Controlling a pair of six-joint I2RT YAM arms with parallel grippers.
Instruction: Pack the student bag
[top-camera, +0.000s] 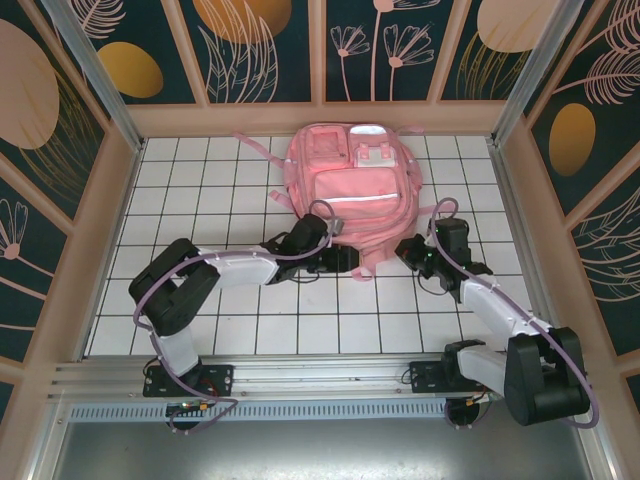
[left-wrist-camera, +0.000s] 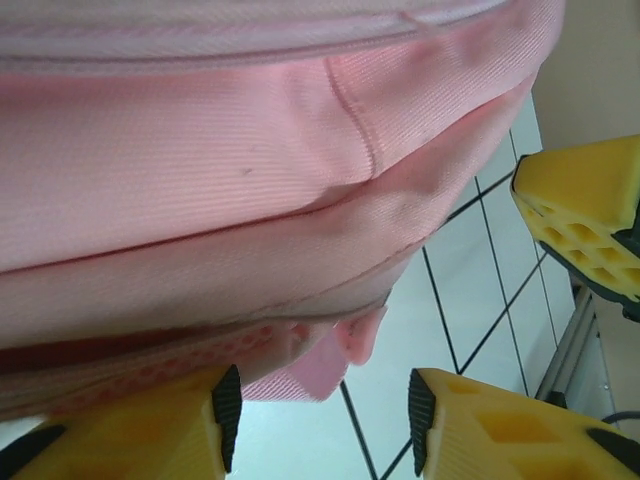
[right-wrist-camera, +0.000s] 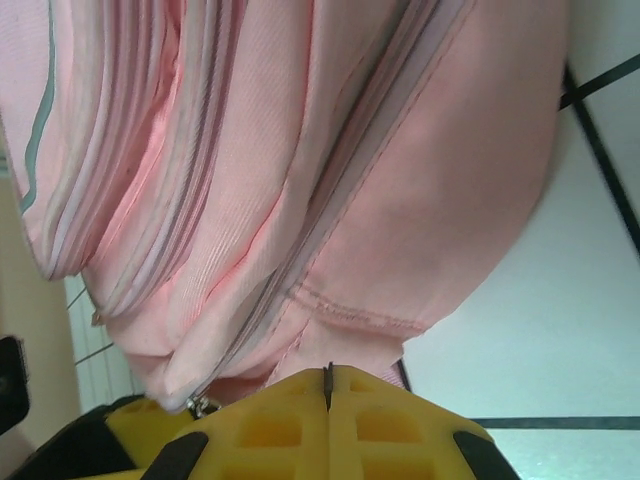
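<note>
**Student bag**: pink and matte. It lies flat in the upper centre of the overhead frame on the white tiled worktop, with its far end close to the back wall.
- Two opaque pockets sit side by side on its upper part.
- A silvery reflective strip runs across below the pockets.
- A pink strap trails out to the left.

**My left gripper**: at the bag's near edge, just below centre of the overhead frame.
- In my left wrist view the jaws stand part-way apart along the bottom edge, with bare tile in the gap.
- The bag's lower edge lies over the left-hand finger.
- A small pink fabric tab hangs just above the gap and is not clamped.
- I have hold of nothing.

**My right gripper**: at the bag's near right corner, just beside the fabric.
- In my right wrist view the yellow fingers meet at bottom centre, closed tight with only a hairline seam between them.
- I cannot make out anything pinched there.
- A zip line runs diagonally down the bag's side toward the fingers.

**Surround:** dark wall panels with plant motifs, along the top and both sides of the overhead frame.
</note>
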